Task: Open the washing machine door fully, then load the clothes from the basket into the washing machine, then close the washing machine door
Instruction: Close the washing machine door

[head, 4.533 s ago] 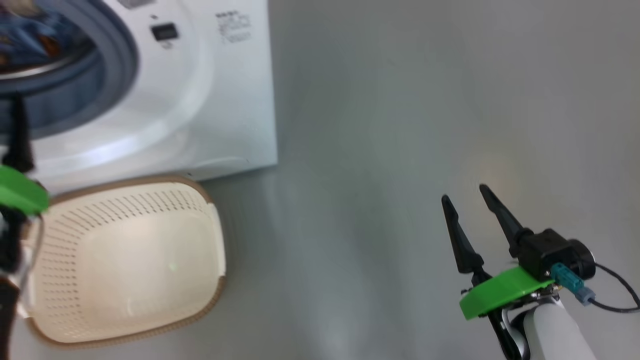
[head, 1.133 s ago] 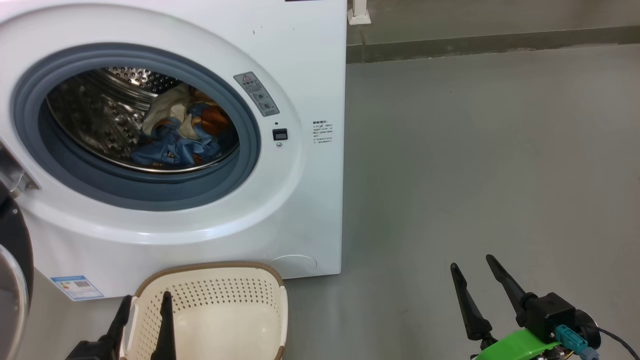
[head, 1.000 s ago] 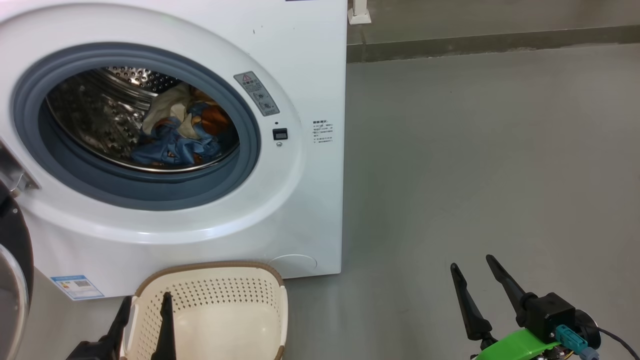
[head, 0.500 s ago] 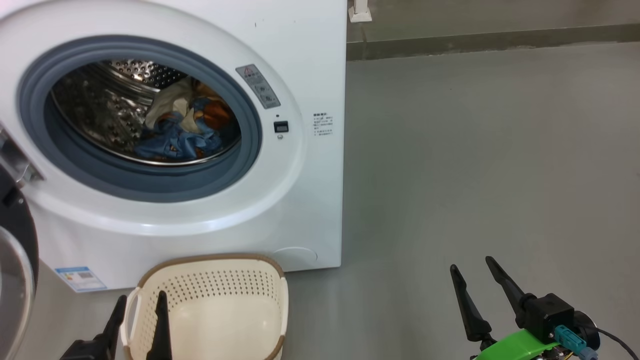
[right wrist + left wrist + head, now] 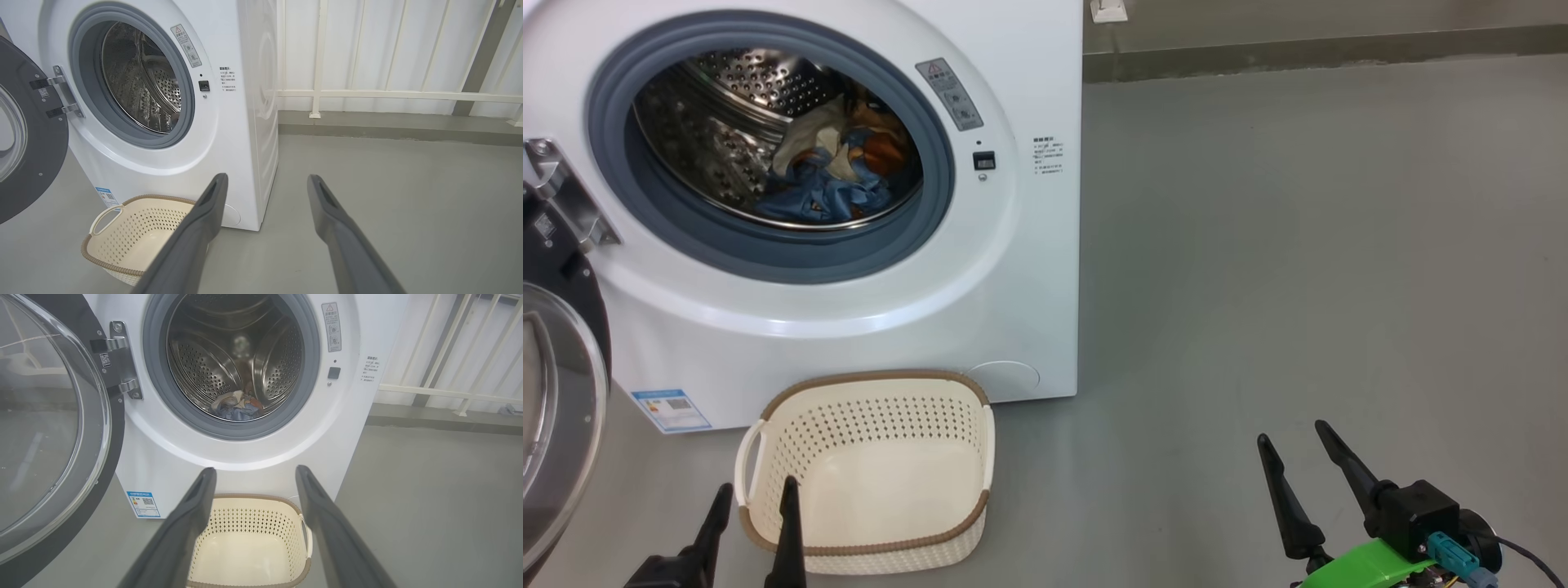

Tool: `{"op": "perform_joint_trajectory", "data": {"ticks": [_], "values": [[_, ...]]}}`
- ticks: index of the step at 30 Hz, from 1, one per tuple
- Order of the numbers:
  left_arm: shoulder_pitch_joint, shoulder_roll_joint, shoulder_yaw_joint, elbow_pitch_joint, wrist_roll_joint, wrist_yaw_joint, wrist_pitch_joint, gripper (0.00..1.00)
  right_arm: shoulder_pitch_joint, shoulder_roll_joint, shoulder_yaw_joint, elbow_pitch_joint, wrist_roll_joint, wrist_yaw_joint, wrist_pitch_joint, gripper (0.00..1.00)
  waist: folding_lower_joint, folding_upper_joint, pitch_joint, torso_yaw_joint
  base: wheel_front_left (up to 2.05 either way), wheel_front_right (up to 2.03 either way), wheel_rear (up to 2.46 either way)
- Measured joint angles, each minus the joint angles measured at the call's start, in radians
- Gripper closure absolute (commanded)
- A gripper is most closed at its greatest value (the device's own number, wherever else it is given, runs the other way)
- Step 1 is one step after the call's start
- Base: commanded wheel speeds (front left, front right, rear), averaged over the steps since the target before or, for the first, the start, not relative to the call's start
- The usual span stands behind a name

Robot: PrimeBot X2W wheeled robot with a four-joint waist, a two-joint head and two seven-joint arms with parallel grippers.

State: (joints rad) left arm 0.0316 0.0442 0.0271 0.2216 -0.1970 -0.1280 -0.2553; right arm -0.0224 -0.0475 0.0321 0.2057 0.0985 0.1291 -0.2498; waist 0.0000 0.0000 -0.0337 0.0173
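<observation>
Cream basket (image 5: 882,416) stands before the washing machine (image 5: 1029,269), clothes (image 5: 833,192) in its drum (image 5: 711,139), the washing machine door (image 5: 564,384) open; left hand (image 5: 756,486) and right hand (image 5: 1290,433) spread wide, empty

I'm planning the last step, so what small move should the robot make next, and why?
Probably swing the left gripper toward the washing machine door to push it shut: the clothes lie in the drum, the basket is empty, and the door stands wide open.
</observation>
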Motion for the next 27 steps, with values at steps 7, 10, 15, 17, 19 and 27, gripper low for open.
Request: {"op": "perform_joint_trajectory", "data": {"ticks": [7, 10, 15, 17, 19, 27], "values": [[0.0, 0.0, 0.001, 0.0, 0.0, 0.0, 0.0, 0.0, 0.0, 0.0, 0.0, 0.0, 0.0, 0.0, 0.0, 0.0, 0.0, 0.0, 0.0, 0.002, -0.03, 0.03, 0.0], [0.0, 0.0, 0.001, 0.0, 0.0, 0.0, 0.0, 0.0, 0.0, 0.0, 0.0, 0.0, 0.0, 0.0, 0.0, 0.0, 0.0, 0.0, 0.0, 0.002, 0.0, 0.0, 0.0], [0.0, 0.0, -0.002, 0.0, 0.0, 0.0, 0.0, 0.0, 0.0, 0.0, 0.003, 0.005, 0.005, 0.0, 0.0, 0.0, 0.0, 0.0, -0.001, -0.001, 0.0, 0.0, 0.0], [0.0, 0.0, -0.002, 0.001, 0.0, 0.0, 0.0, 0.0, 0.0, 0.0, 0.003, 0.006, 0.006, 0.0, 0.0, 0.0, 0.0, 0.0, -0.002, 0.0, 0.0, 0.0, 0.0], [0.0, 0.0, -0.001, 0.002, 0.0, 0.0, 0.0, 0.0, 0.0, 0.0, 0.003, 0.006, 0.008, 0.0, 0.0, 0.0, 0.0, 0.0, -0.003, 0.0, 0.0, 0.0, 0.0], [0.0, 0.0, -0.001, 0.005, 0.006, 0.0, 0.0, 0.0, 0.0, 0.0, 0.009, 0.007, 0.008, 0.0, 0.0, 0.0, 0.0, 0.0, -0.009, 0.0, 0.0, 0.0, 0.0]]}}
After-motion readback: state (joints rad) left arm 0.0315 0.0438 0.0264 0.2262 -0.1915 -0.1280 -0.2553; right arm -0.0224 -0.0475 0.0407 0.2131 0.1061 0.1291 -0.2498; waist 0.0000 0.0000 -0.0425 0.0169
